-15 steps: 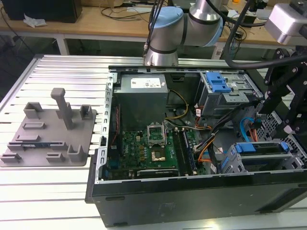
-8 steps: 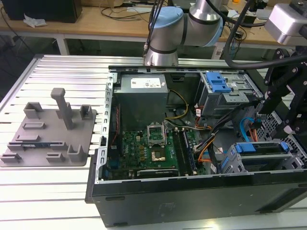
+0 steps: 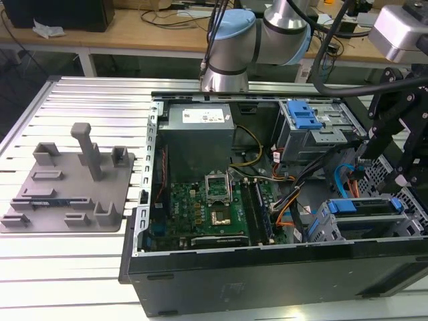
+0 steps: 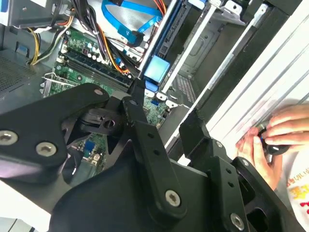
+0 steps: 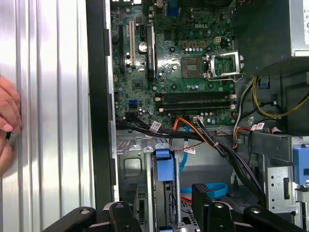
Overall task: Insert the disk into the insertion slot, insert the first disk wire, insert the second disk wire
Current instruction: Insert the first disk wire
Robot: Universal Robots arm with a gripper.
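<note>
Gripper (image 4: pixel 164 102) hung wide and empty above insertion slot (image 3: pixel 322 226); disk (image 3: pixel 348 206) looked seated there. We judged first-wire step in hand; blue wire (image 4: pixel 126 30) would need a fine, aligned pinch.

Work table (image 3: pixel 60 267): pale ribbed metal slats, filling the left and lower parts of the exterior view. At left centre, a grey fixture plate (image 3: pixel 67 194) lies flat on it, with upright posts and blocks. Just beside the plate, centre to right, an open black computer case (image 3: pixel 267 281) lies on its side, interior up. In the first wrist view, a person's hand (image 5: pixel 7 125) is against the slats.
</note>
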